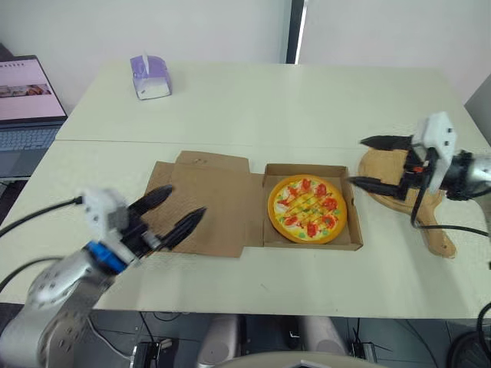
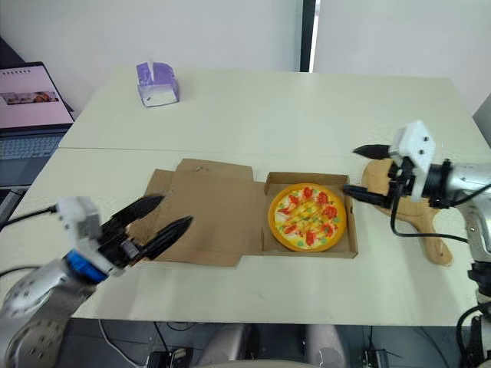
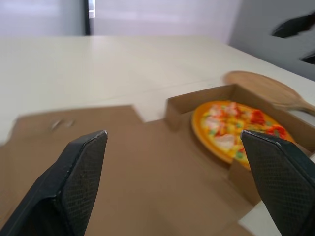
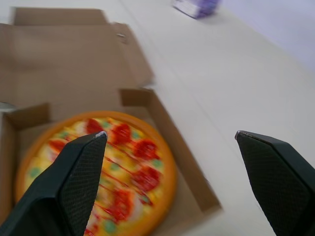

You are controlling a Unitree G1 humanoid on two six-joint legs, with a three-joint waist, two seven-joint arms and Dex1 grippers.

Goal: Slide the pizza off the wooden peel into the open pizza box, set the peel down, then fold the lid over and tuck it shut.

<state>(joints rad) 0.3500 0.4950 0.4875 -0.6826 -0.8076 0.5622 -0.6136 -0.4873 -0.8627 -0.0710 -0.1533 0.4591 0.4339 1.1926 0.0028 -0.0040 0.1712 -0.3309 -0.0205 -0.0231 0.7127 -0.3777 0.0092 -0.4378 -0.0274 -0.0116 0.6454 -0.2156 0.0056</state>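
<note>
One pizza, one box, one peel, one tissue pack, one laptop

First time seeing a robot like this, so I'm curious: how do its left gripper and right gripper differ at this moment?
The left gripper hangs above the opened cardboard lid; the right gripper is at the wooden peel, beside the box tray holding the pizza. The left gripper points toward the robot's right, the right gripper toward its left, so they face each other. Both are open and hold nothing.
</note>
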